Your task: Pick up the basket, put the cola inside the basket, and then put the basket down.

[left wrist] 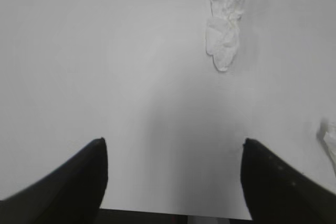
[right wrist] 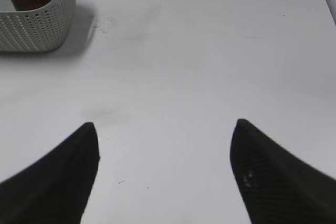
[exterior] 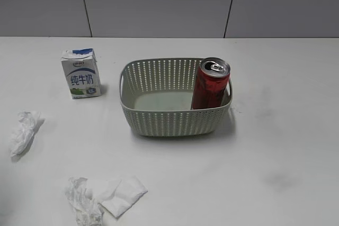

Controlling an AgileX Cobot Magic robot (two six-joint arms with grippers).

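cola [exterior: 210, 84] in basket [exterior: 175, 120] (upright)

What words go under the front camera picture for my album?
Red cola standing upright inside the green basket on a white table, milk carton and crumpled tissues nearby.

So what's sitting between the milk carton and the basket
Nothing. In the exterior view the stretch of white table between the milk carton and the basket is bare; the crumpled tissues lie nearer the camera.
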